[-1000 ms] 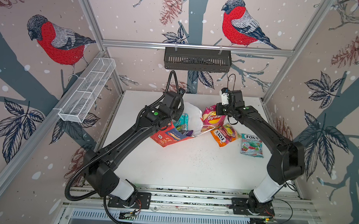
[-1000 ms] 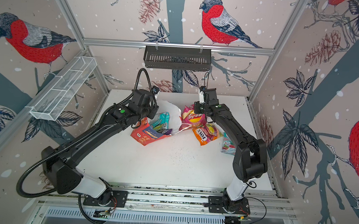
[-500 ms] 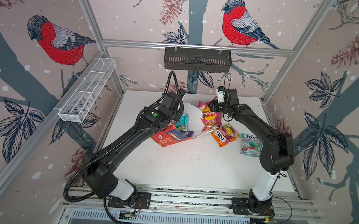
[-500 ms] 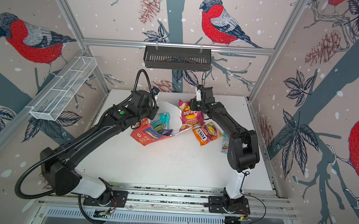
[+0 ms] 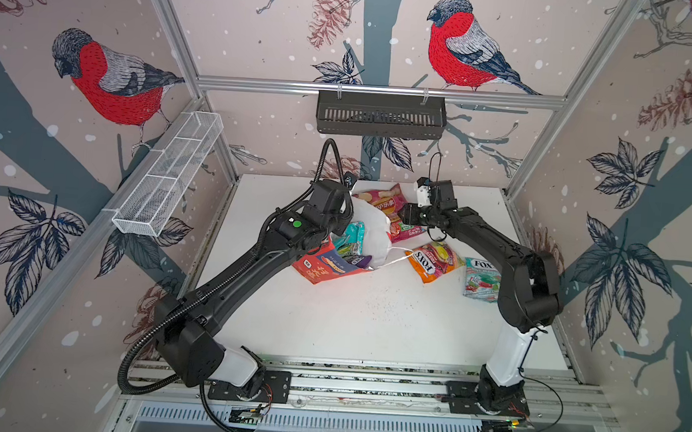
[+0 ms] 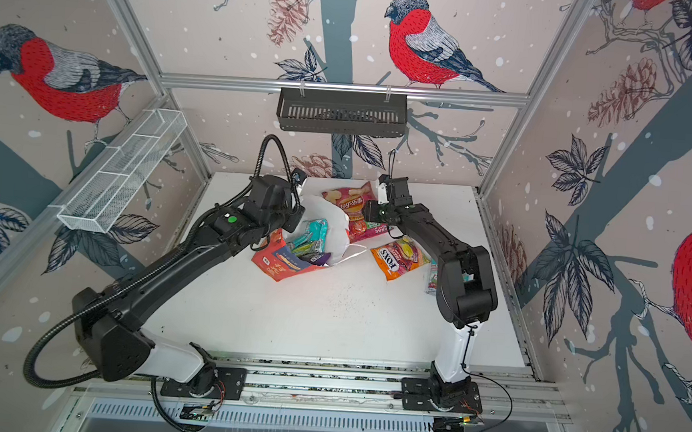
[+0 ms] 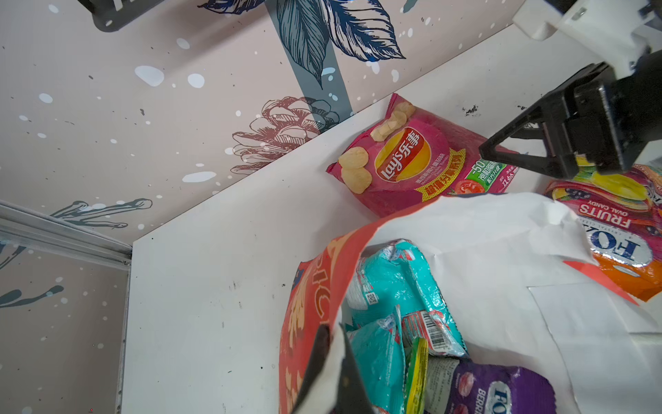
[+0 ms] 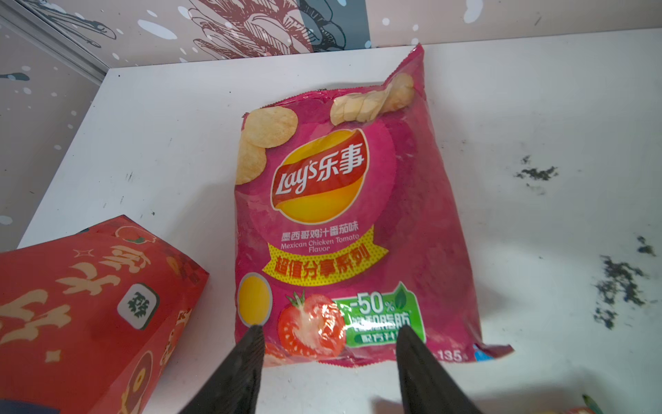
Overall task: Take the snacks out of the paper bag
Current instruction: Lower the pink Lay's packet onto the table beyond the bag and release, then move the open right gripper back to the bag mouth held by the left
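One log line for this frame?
left gripper: shut on paper bag rim | right gripper: open over pink chip bag | pink chip bag: flat on table

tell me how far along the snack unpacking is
Done: three snacks lie on the table: the pink chip bag, the orange candy pack and a teal-green candy pack. In hand: the left end effector is shut on the paper bag rim; the right end effector is open over the chip bag. Left: at least one teal pack, a green pack and a purple pack inside the bag.

Bullfinch-print walls (image 5: 265, 32); white tabletop (image 5: 370, 323); black wall basket (image 5: 380, 115); white wire rack (image 5: 168, 175)
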`<state>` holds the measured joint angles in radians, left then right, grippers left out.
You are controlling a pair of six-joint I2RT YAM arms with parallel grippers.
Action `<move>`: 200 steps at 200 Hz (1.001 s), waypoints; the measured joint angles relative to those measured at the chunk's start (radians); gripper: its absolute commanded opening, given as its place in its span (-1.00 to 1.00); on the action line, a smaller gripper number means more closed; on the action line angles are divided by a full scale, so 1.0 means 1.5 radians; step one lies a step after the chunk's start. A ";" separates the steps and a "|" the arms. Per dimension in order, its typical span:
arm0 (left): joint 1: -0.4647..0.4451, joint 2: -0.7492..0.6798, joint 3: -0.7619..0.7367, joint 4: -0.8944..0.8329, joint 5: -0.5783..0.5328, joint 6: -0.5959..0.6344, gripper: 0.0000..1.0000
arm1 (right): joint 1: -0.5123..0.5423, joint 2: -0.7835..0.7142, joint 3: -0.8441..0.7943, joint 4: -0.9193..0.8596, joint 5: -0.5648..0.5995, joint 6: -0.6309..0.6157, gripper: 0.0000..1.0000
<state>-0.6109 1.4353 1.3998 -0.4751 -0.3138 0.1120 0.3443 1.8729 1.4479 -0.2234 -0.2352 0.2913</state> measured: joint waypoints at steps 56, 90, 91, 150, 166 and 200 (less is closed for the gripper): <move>-0.063 -0.010 -0.043 0.043 -0.033 0.039 -1.00 | -0.009 -0.169 -0.097 0.037 0.002 0.003 0.19; -0.082 -0.010 -0.073 0.083 -0.067 0.061 -1.00 | 0.012 -0.313 -0.197 0.100 -0.028 0.019 0.10; -0.083 -0.010 -0.074 0.085 -0.067 0.061 -1.00 | 0.013 -0.316 -0.199 0.102 -0.029 0.019 0.10; -0.086 -0.021 -0.132 0.136 -0.077 0.071 -1.00 | 0.139 -0.498 -0.428 0.231 -0.108 0.099 0.04; -0.087 -0.032 -0.151 0.145 -0.073 0.081 -1.00 | 0.169 -0.505 -0.471 0.267 -0.109 0.129 0.01; -0.089 -0.058 -0.175 0.148 -0.069 0.088 -1.00 | 0.223 -0.462 -0.494 0.316 -0.072 0.158 -0.09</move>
<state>-0.7441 1.3479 1.1370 -0.2535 -0.4179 0.2436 0.6781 1.1805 0.7063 0.2501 -0.3439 0.5278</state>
